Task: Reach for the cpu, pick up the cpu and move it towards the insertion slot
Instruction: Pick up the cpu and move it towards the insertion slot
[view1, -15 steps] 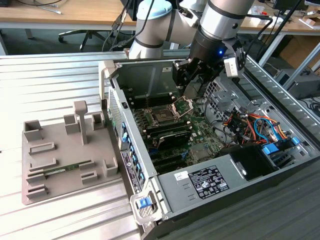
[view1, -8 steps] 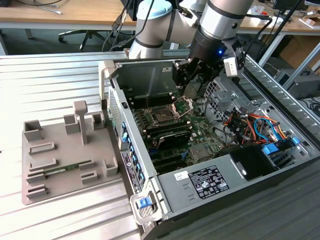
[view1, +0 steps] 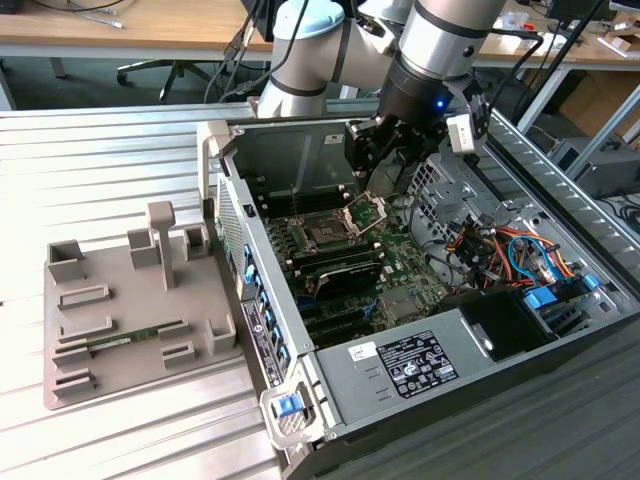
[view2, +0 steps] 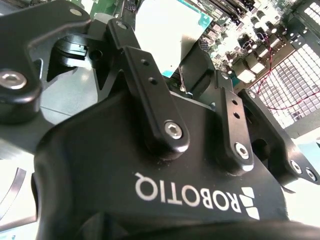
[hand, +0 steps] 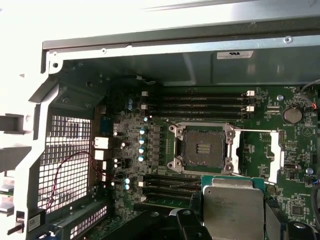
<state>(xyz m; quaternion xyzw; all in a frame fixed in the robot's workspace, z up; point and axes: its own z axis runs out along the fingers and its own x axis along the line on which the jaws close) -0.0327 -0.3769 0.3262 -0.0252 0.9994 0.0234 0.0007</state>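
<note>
The cpu (hand: 233, 209), flat with a silvery top and teal rim, hovers level just beside the open, dark square insertion slot (hand: 202, 148), metal-framed.

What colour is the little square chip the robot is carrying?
The cpu has a silvery-grey metal top with a green edge, clearest in the first wrist view.

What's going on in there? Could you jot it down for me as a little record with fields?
Setting: open computer case lying on a metal table
Gripper: gripper over the motherboard, shut on the cpu
Cpu: cpu held between the fingers, silvery top showing in the first wrist view
Insertion slot: insertion slot empty, its bracket swung open
Cpu versus slot: close beside the slot, not yet in it
Also there: grey tray on the exterior view's left
</note>
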